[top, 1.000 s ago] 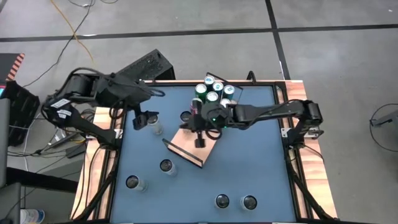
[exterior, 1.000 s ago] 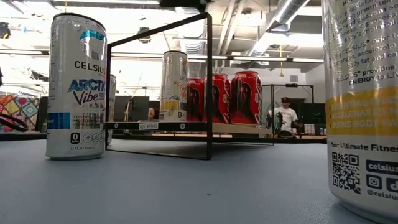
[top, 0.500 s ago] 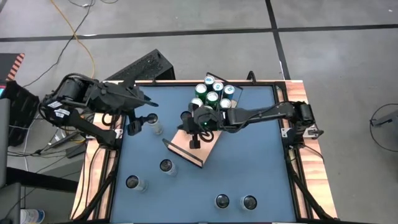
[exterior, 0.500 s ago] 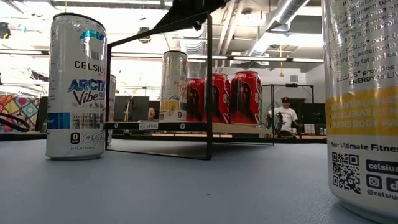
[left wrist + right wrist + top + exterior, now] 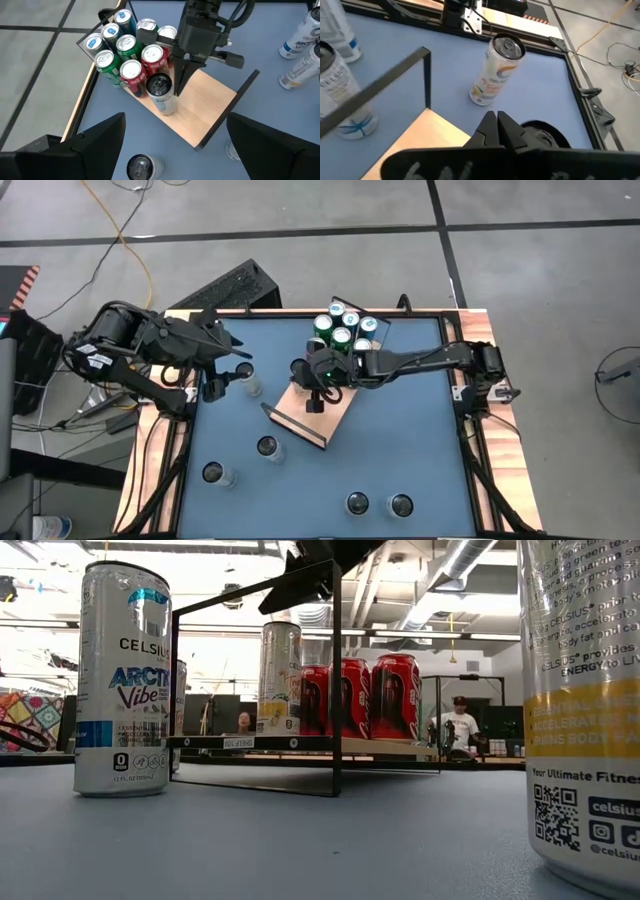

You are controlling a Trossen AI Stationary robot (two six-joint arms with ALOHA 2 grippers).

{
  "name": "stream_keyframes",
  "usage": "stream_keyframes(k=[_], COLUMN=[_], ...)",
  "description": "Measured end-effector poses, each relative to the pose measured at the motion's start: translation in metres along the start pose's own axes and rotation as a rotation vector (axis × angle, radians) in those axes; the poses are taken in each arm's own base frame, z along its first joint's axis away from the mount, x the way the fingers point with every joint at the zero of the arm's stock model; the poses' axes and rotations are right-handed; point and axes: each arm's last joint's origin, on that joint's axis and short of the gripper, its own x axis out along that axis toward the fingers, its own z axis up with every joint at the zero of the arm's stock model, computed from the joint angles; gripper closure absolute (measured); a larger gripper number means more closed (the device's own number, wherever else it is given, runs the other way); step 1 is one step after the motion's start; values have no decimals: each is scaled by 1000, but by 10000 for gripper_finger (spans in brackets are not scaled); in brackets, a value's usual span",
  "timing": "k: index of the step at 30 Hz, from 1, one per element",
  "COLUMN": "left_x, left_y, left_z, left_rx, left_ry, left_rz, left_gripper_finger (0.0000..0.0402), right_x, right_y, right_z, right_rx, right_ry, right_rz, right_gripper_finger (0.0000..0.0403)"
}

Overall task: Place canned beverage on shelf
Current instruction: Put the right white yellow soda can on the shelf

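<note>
Blue worktop (image 5: 400, 450): loose can (image 5: 249, 383) at left gripper's (image 5: 226, 376) 3 o'clock, gripper wide, empty. Can rigid, slick; grab mid-body. Right gripper (image 5: 314, 402) pinched shut over shelf (image 5: 330, 418).

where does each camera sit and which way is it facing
High view: overhead, straight down on the blue tabletop; both arms show, left gripper open.
Low view: at table height, level across the light-wood shelf board; an arm overhead.
Left wrist view: looks at the shelf's cans and the shut right gripper; own fingers low.
Right wrist view: looks down past own fingers.
Both wrist views share the shelf.
</note>
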Motion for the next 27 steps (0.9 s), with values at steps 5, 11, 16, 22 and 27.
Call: stream_keyframes(k=[5, 11, 16, 22, 27], left_x=[0, 0, 0, 0, 0], left_y=[0, 0, 0, 0, 0], left_z=[0, 0, 1, 1, 1], left_rx=[-17, -23, -24, -41, -42], left_ry=[-1, -4, -8, -8, -7], left_rz=[2, 11, 19, 19, 19], left_gripper_finger=[68, 68, 68, 68, 68], right_x=[0, 12, 13, 16, 18], right_y=[1, 12, 12, 9, 10], right_z=[-4, -16, -15, -16, -19], right_rx=[-9, -38, -37, -34, -22], right_ry=[37, 110, 99, 101, 120], right_rz=[26, 58, 50, 27, 28], right_gripper_finger=[403, 403, 403, 403, 403])
